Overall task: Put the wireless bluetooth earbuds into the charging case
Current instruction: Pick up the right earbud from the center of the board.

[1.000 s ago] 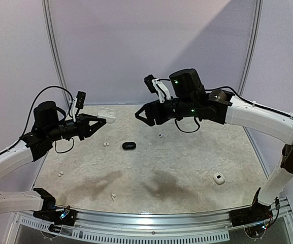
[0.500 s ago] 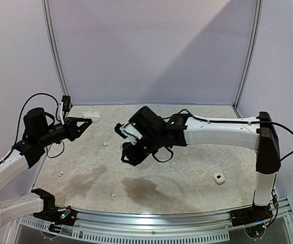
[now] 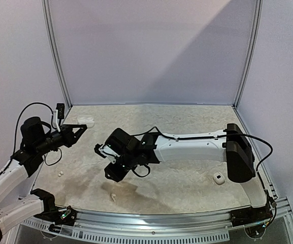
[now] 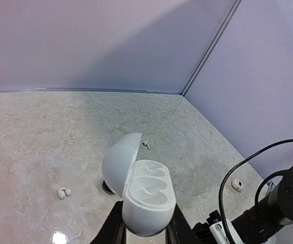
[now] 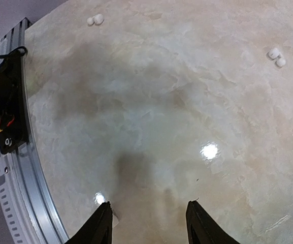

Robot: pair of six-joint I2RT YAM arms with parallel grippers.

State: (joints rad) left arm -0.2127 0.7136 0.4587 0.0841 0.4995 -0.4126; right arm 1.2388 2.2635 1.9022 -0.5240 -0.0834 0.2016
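My left pincer (image 4: 145, 233) is clamped on an open white case (image 4: 147, 199). Its lid (image 4: 120, 163) is tipped back, both sockets are bare, and it is held above the bench (image 4: 29, 132) at its left rear. My right pincer (image 5: 149, 223) is part open and holds nothing, low over the bench near the front rail (image 5: 10, 127). The buds lie loose on the bench: one white bud (image 5: 98, 19) near the rail, another (image 5: 273, 53) further in. A second case (image 3: 218, 178) rests at the near right. The bench is pale marbled beige, glossy, with darker patches. Lilac walls (image 3: 151, 51) and metal uprights (image 3: 55, 56) enclose it.
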